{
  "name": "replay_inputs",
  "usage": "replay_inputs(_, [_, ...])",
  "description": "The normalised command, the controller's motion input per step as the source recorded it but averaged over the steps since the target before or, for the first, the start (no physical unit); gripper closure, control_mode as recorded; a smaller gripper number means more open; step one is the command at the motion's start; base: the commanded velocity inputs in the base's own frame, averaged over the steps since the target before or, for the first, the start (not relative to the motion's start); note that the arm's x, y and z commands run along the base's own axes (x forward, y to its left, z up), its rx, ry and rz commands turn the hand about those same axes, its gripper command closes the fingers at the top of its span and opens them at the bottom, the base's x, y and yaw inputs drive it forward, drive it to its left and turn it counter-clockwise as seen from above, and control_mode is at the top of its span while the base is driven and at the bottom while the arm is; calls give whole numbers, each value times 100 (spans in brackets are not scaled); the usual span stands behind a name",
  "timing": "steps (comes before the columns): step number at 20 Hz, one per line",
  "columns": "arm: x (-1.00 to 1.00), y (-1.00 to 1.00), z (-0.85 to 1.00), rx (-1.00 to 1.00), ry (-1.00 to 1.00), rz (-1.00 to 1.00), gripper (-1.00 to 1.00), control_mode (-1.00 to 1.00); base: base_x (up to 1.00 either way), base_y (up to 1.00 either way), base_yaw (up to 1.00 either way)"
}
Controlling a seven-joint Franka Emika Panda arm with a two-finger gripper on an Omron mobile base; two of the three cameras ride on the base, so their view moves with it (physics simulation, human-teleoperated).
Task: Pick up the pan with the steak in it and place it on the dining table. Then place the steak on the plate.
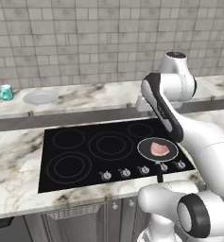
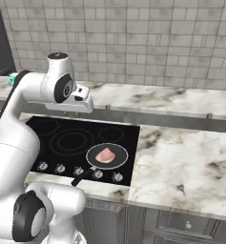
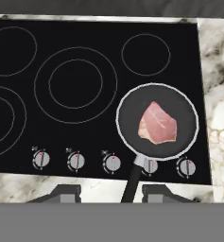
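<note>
1. End effector (image 3: 110, 193) hangs high above the front edge of the cooktop (image 3: 61, 94); its two dark finger tips stand apart with the pan's handle seen between them far below, and they grip nothing.
2. One long desk (image 1: 108, 92) with a marble top runs along the tiled wall behind the cooktop; this looks like the dining table, well apart from the pan.
3. One cooktop sits in the near marble counter, with five ringed burners and five knobs (image 3: 112, 163) along its front.
4. One pan (image 3: 127, 116) rests on the front right burner, its short handle pointing toward the robot over the knob row.
5. One plate (image 1: 40, 97) lies at the far desk's left end, with one teal cup (image 1: 6, 92) just beside it.
6. One steak (image 3: 157, 124) lies flat inside the pan, roughly centred.
7. Step in hand, as I judge it: the approach to the pan, not yet lifted. Next, the hand should descend, straddle the handle and close on it.
</note>
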Motion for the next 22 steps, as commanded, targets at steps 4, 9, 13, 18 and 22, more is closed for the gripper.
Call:
replay_inputs(4, [-8, 0, -2, 0, 0, -1, -100, -100, 0, 0, 0])
replay_inputs(9, [-56, -5, -16, 0, -8, -6, -100, -100, 0, 0, 0])
replay_inputs(13, [-60, -18, -24, 1, -4, -11, -100, -100, 0, 0, 0])
replay_inputs(18, [-40, -20, -30, 2, 0, -13, -100, -100, 0, 0, 0])
replay_inputs(22, [-13, -11, -33, 3, 6, -11, -100, -100, 0, 0, 0])
